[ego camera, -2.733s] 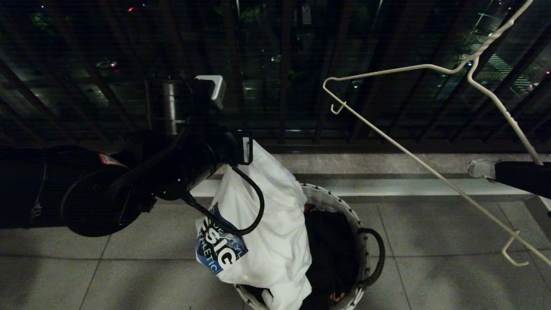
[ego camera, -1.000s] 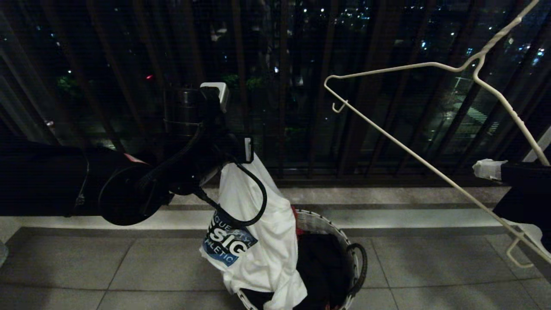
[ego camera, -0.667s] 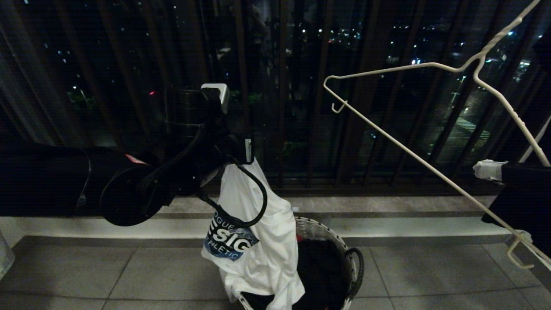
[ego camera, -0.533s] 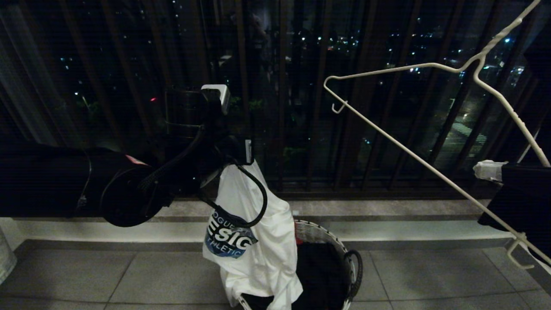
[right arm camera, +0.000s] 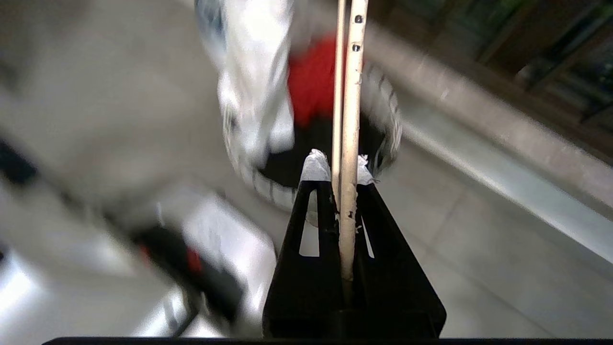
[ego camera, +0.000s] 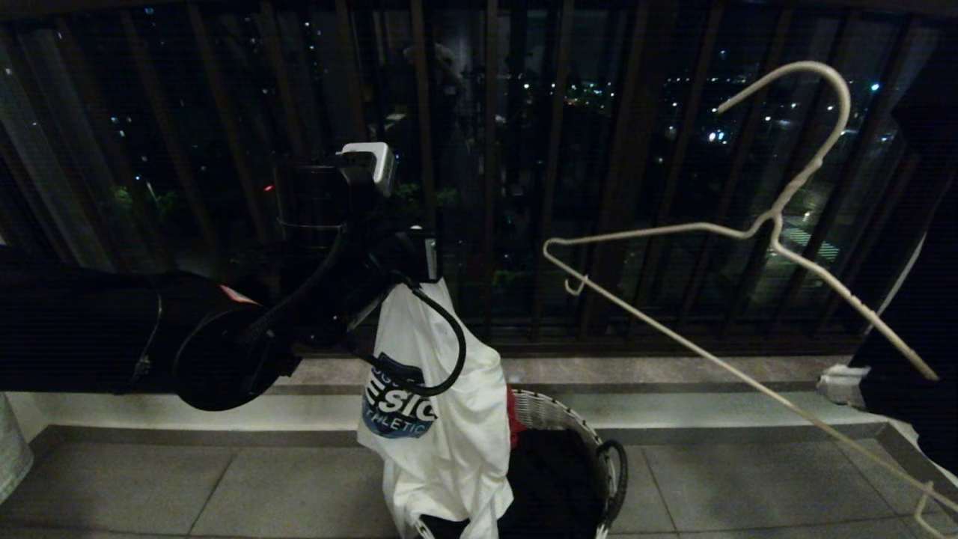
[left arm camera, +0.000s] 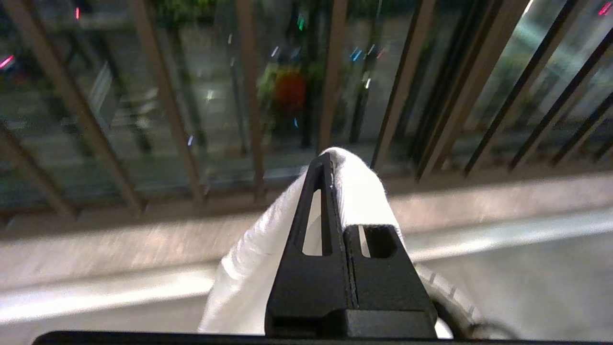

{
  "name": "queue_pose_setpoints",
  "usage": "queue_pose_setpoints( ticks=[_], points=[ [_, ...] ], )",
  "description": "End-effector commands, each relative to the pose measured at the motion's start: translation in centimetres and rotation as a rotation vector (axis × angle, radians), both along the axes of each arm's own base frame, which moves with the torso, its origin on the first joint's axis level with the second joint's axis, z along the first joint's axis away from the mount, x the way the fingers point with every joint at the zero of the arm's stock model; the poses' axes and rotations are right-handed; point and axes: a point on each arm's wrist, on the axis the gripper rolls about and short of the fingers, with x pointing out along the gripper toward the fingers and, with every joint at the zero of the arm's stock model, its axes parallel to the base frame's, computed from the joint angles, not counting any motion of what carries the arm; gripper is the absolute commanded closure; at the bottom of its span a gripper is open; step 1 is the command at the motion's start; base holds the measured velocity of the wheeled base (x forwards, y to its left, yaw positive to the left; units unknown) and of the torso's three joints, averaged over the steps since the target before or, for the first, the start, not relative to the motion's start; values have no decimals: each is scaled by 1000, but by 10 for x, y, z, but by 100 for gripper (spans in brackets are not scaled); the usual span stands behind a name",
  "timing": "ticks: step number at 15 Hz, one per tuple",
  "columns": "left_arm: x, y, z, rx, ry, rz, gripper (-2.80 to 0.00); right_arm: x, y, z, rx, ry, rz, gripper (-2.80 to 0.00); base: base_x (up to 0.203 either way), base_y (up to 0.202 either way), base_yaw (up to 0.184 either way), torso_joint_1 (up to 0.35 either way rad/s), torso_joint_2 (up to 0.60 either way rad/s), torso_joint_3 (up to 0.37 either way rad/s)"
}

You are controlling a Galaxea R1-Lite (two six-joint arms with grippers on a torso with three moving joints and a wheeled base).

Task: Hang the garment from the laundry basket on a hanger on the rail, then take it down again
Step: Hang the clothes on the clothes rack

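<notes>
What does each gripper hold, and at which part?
Left gripper pinches a fold of the white T-shirt, which part unclear. Right gripper clamps one wire arm of the hanger.

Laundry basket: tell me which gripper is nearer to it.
Left. The left gripper holds the T-shirt up just above the laundry basket; the right gripper, clamping the hanger, is farther off to its right.

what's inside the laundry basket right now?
Inside the laundry basket: dark contents, a bit of red fabric at the rim. The T-shirt, held by the left gripper, hangs over its left side and covers the rest.
</notes>
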Motion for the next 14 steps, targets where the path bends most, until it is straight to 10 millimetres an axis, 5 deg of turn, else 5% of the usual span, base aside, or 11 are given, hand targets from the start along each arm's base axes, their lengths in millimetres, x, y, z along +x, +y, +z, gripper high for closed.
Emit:
queue_pose_setpoints(
  ticks=[1,7,14],
  points=[
    [9,-3,-7,3,0,13,0,-3,3,-8,-65,55,58,0,0,0,0,0,0,0],
    [18,-9,-15,13,17,13,0,-12,18,-13,19,147,291,0,0,0,0,0,0,0],
    [-8,-19,-6,62,92,-51,0,16,40,-23,138,169,247,0,0,0,0,0,0,0]
  ],
)
